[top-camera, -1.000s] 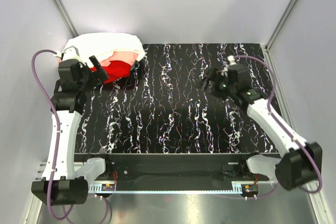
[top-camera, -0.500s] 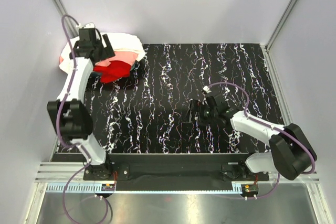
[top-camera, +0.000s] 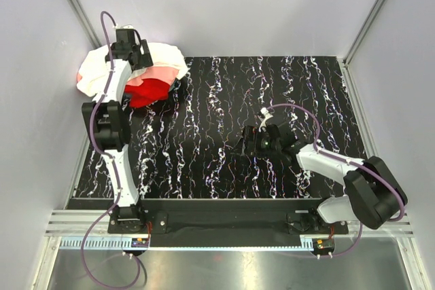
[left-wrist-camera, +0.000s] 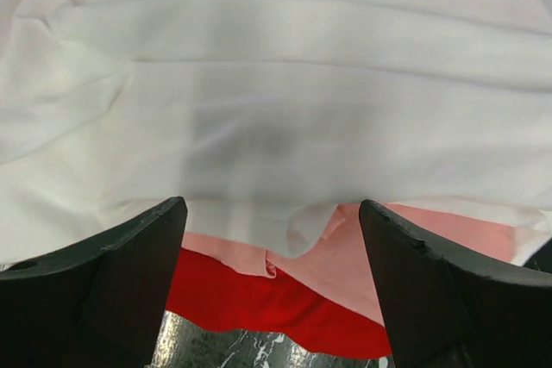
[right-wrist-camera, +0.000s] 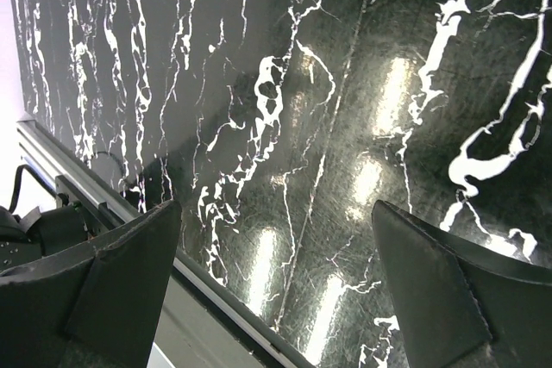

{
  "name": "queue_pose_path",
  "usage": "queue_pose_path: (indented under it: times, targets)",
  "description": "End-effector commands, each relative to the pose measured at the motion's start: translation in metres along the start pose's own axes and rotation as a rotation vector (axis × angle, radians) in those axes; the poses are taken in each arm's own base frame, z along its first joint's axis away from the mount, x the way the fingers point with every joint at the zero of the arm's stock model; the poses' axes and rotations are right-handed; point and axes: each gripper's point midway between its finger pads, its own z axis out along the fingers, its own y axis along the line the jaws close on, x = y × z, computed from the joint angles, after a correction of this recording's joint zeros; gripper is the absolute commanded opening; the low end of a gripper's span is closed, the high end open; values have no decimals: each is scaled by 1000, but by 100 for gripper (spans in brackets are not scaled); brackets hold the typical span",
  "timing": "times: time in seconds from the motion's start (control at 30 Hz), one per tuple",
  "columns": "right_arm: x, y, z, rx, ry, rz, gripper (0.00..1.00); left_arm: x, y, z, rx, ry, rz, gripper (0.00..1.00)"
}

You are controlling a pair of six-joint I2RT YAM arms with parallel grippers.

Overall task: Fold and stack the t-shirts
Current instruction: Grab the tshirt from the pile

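Note:
The t-shirts lie in a heap at the table's far left corner. The white one (top-camera: 166, 56) is on top, the salmon-pink one (top-camera: 163, 73) under it, and the red one (top-camera: 151, 92) lowest at the front. My left gripper (top-camera: 136, 56) is stretched out over the heap and open. In the left wrist view its jaws (left-wrist-camera: 272, 208) straddle the white shirt's (left-wrist-camera: 276, 101) hem, with pink (left-wrist-camera: 371, 256) and red (left-wrist-camera: 259, 303) cloth below, and nothing is gripped. My right gripper (top-camera: 250, 142) hangs open low over the mid-table, its jaws (right-wrist-camera: 276, 208) holding nothing.
The black marbled table top (top-camera: 224, 100) runs from the heap to the right wall. Grey walls close in the left, far and right sides. A metal rail (right-wrist-camera: 207, 299) along the near edge shows in the right wrist view.
The left arm has swung down from beside the heap and now reaches over it. The right arm has dropped and drawn back toward the table's middle.

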Motion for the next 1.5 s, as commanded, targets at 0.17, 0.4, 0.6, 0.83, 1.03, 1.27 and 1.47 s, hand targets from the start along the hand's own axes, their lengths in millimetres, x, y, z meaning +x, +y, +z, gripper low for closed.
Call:
queue_pose_path:
  times: [0.17,0.4,0.6,0.83,1.03,1.27,1.47]
  targets:
    - [-13,18,4,-68,-25,-32,100,-44,8,4,-65,-115,38,82]
    - [-13,17,7,-60,-18,-26,100,-42,3,15,-38,-104,48,62]
    - [-13,16,9,-59,-11,-26,100,-32,-6,4,6,-84,14,90]
    - [-12,16,12,-57,-2,-23,100,-47,-4,-26,-5,-157,11,97]
    - [-12,16,11,-59,-2,-25,100,-39,-4,-10,-18,-124,19,91]
    - [-12,16,12,-59,-2,-25,100,-25,-2,11,-34,-85,26,88]
    - [-11,15,13,-59,6,-22,100,-18,-1,23,-41,-65,25,79]
